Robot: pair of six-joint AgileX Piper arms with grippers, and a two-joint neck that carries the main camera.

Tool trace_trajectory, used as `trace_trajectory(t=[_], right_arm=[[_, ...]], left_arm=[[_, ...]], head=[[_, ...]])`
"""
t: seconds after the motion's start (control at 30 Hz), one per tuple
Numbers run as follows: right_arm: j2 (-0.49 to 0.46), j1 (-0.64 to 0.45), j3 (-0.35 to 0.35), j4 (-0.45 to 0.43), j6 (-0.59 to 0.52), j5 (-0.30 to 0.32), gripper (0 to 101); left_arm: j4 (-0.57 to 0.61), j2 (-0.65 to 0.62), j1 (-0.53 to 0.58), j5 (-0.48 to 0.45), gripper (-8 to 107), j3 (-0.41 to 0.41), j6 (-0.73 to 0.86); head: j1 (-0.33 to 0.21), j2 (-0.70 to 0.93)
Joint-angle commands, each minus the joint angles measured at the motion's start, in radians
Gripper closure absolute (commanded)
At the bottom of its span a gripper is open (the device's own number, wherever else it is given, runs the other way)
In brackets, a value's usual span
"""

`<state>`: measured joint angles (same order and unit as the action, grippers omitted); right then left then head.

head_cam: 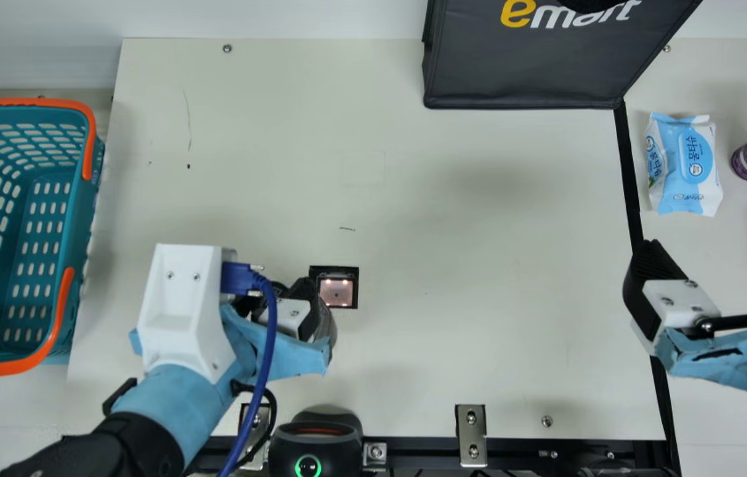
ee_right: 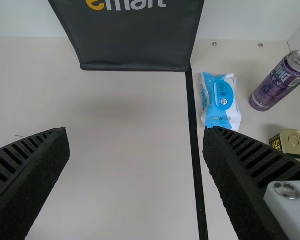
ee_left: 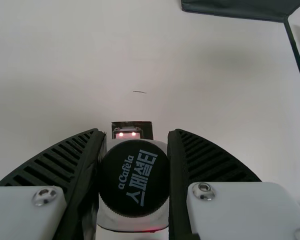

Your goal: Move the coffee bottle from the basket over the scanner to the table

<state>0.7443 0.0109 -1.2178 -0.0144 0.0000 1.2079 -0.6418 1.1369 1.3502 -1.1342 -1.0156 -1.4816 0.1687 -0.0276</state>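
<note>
ok so my read is we're roughly mid-job; the coffee bottle point(ee_left: 134, 180) is out of the basket point(head_cam: 83, 218), so the lift-out part counts as done; the left fingers point(ee_left: 177, 160) are closed in on it from both sides just under the dark cap, open only as wide as the bottle; it sits right by the lit scanner point(head_cam: 337, 291) in the main view, seemingly at its near edge rather than squarely over it; can't tell if the scan has registered, or if the bottle's base touches the bench point(head_cam: 479, 265); the right fingers point(ee_right: 45, 160) are wide apart with nothing between them, over toward the wipes pack point(ee_right: 221, 102); what's left, I'd guess, is finishing the pass over the window if it hasn't read, then standing the bottle on the bench and letting go
</note>
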Motion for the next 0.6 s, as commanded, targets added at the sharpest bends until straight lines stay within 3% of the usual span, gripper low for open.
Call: trace_trajectory(t=[0.0,0.27,0.57], right_arm=[[0.0,0.0,0.0,0.0,0.0,0.0,6],[0.0,0.0,0.0,0.0,0.0,0.0,6],[0.0,0.0,0.0,0.0,0.0,0.0,6]], left_arm=[[-0.009,0.004,0.005,0.001,107,0.003,-0.023],[-0.083,0.053,0.009,0.034,107,0.017,-0.114],[-0.13,0.174,-0.069,0.119,107,-0.023,-0.137]], head=[[-0.03,0.0],[-0.03,0.0],[-0.03,0.0]])
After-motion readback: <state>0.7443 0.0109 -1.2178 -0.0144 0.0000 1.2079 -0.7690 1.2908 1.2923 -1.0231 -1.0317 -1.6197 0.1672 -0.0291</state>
